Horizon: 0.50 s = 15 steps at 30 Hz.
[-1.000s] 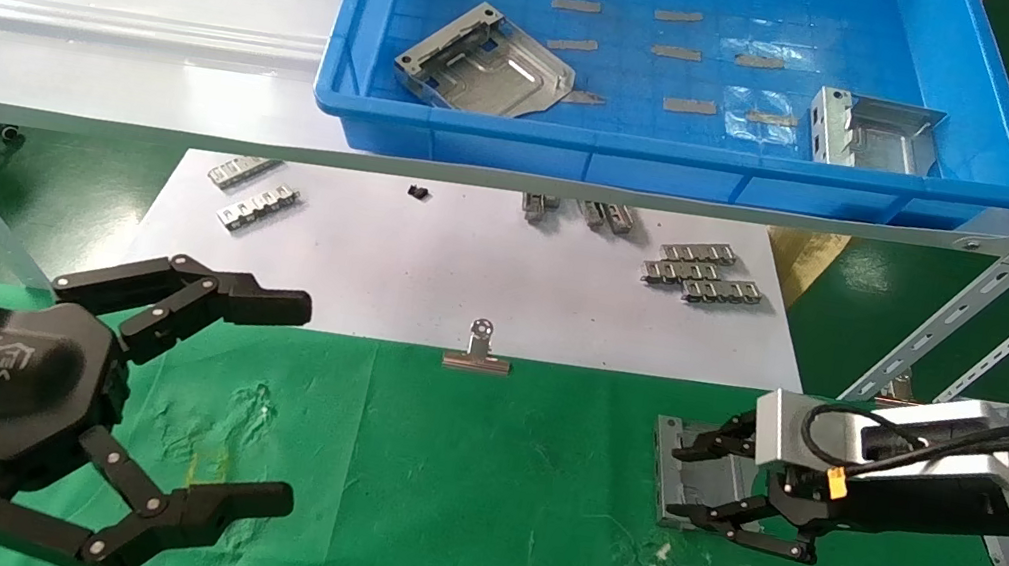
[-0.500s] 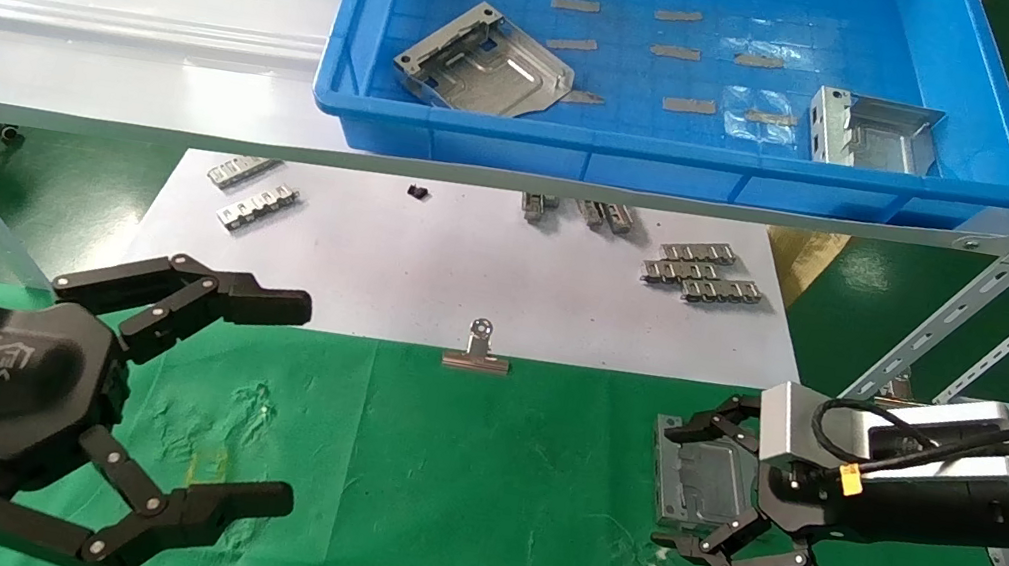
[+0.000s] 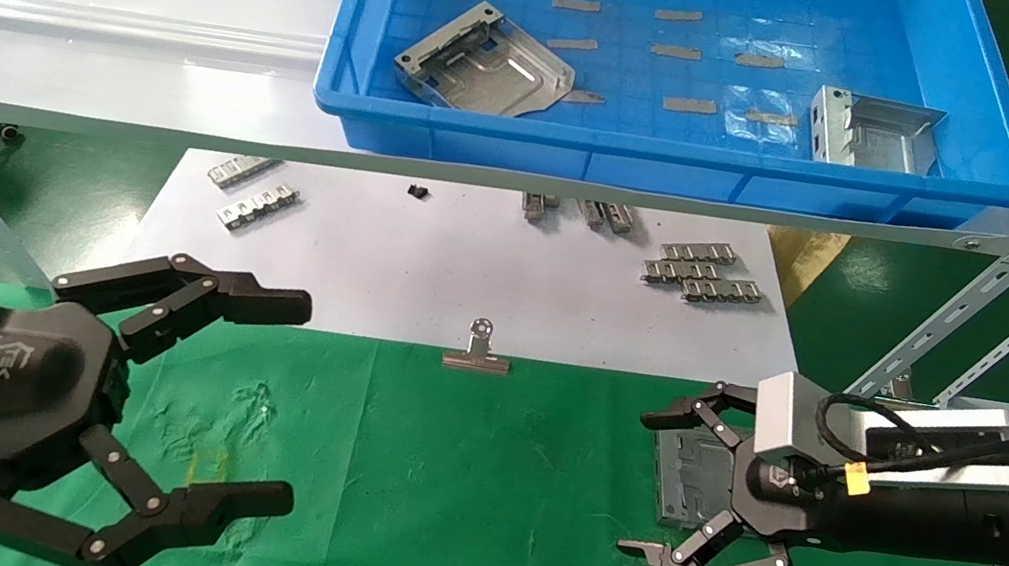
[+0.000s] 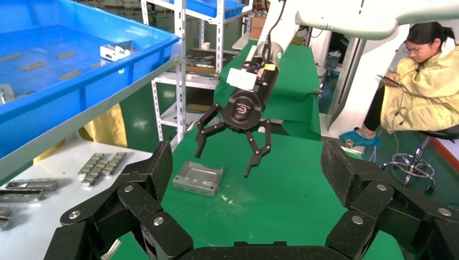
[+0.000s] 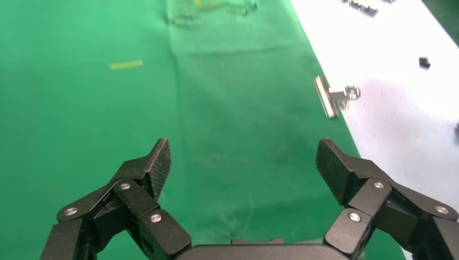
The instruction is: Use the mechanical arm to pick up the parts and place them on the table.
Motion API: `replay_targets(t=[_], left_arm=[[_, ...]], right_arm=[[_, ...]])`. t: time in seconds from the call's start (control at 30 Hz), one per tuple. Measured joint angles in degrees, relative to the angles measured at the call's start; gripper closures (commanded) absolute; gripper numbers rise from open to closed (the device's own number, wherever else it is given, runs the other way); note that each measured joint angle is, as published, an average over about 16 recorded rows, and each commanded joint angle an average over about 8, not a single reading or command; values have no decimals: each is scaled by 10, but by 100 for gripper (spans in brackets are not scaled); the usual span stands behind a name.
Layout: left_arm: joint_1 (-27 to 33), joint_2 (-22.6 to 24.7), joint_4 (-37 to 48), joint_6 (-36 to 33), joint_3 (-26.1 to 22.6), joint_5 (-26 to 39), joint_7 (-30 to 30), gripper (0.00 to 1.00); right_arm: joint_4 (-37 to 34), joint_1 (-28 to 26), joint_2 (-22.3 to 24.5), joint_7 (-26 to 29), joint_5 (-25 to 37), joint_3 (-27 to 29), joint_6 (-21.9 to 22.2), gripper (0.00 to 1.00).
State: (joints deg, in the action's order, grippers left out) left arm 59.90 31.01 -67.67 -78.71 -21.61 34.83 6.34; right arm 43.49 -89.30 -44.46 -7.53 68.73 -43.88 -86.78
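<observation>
Right hand [image 3: 653, 484] hangs just over the green table [image 3: 453, 477] with its fingers spread wide and nothing between them; one silver part [image 3: 693, 470] lies flat on the cloth directly under and slightly behind its palm, clear of both fingertips as far as the left wrist view shows. The right wrist view shows only bare green cloth between the fingers, so the placed part sits back from the fingertips rather than ahead of them. Judging by this, the set-down looks done and the next move turns on the two parts still in the blue bin [image 3: 448, 127]: both lie up and beyond the right hand, on the shelf [image 3: 123, 71] above the table. The boxier part [image 3: 868, 130] at the bin's right end is almost straight beyond the right hand and is the nearer reach for it; the flatter part [image 3: 484, 62], tilted with its long axis running diagonally, lies farther off toward the left hand's side. Left hand [image 3: 274, 398] is parked high above the table's near left side, fingers also wide apart and empty, well apart from every part. Count: three parts in all, one on the table and two in the bin; two hands; one binder clip [image 3: 477, 352] at the edge of the white sheet [image 3: 425, 271], and several small ribbed strips [image 3: 699, 271] on it.
</observation>
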Motion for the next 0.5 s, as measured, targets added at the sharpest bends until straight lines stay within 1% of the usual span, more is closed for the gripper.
replay_targets(t=[0.5], left_arm=[[0, 0, 0, 0, 0, 0, 0, 0]], right_arm=[[91, 84, 29, 56, -82, 85, 3, 0]])
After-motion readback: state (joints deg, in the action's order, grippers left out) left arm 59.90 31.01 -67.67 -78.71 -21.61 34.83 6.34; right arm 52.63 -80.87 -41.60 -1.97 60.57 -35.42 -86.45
